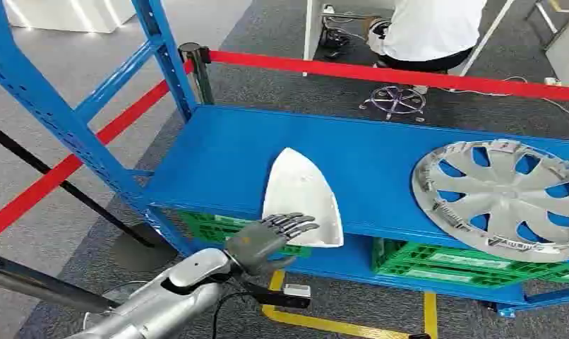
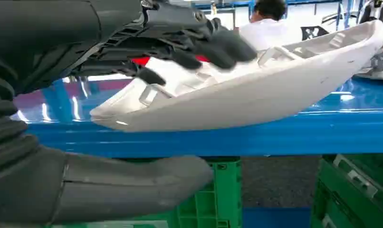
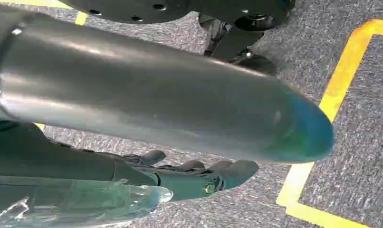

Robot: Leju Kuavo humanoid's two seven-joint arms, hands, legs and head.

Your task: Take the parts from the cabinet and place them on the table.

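Observation:
A white triangular plastic part [image 1: 301,198] lies on the blue cabinet shelf [image 1: 218,155], its wide end at the shelf's front edge. My left hand [image 1: 271,239] is at that near end; its fingers [image 2: 199,47] reach over the part [image 2: 256,95] and the thumb [image 2: 132,183] hangs below the shelf edge, apart from it. Nothing is gripped. A silver hubcap [image 1: 504,198] lies on the same shelf to the right. In the right wrist view my right hand [image 3: 194,176] hangs over the grey carpet, holding nothing.
Green crates [image 1: 472,265] stand on the lower shelf. A red barrier belt [image 1: 380,73] on a post [image 1: 195,70] runs behind the cabinet. A person in white [image 1: 426,32] sits beyond it. Yellow tape [image 1: 338,323] marks the floor in front.

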